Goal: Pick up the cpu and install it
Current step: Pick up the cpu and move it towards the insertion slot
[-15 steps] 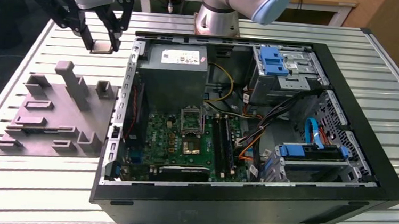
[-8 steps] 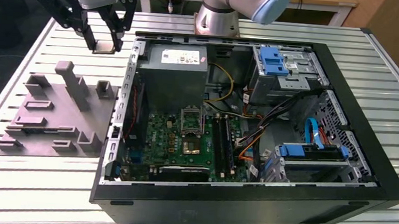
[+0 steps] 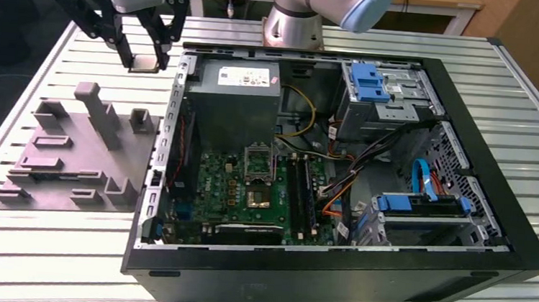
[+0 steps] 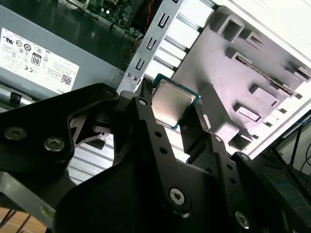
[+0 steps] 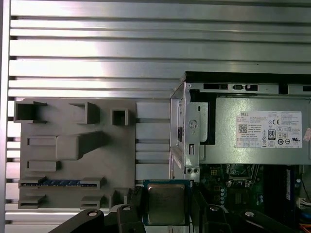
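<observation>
While the jaws clamp the cpu point(image 5: 166, 203) by its edges, raised just outside the open computer case point(image 3: 337, 275), motherboard point(image 3: 232, 191) and power supply point(image 3: 239, 102) inside, grey tray point(image 3: 57, 163) beside it.

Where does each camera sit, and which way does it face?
Exterior view: off the arm, looking down on the open computer case and grey tray; arm and gripper show.
First wrist view: on the arm, looking straight down past the gripper at tray and case.
Second wrist view: on the arm, slanting along the gripper.
All share the cpu, clamped in the gripper.
</observation>
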Available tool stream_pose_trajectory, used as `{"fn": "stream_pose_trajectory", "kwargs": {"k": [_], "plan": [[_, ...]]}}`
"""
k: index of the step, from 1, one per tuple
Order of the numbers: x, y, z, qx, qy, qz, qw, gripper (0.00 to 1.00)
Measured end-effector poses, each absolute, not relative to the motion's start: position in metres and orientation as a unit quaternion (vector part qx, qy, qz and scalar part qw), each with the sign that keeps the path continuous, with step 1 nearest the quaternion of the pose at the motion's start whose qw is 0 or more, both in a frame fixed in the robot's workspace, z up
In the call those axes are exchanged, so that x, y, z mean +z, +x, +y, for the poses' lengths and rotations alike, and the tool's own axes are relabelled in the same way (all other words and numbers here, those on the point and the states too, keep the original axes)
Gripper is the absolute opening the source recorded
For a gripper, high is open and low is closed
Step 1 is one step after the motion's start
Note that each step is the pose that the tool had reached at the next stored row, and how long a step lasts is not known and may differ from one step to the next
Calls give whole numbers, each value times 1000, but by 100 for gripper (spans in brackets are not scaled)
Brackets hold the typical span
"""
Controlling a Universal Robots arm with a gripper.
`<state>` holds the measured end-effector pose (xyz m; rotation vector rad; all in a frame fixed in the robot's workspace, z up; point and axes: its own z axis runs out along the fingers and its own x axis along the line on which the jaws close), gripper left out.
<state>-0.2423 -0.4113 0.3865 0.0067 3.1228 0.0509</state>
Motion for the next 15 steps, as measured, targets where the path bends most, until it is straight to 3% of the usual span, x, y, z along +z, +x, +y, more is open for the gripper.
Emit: {"fn": "stream_pose_trajectory", "kwargs": {"k": [15], "plan": [[386, -233, -411, 16, 2, 1000, 9, 47]]}}
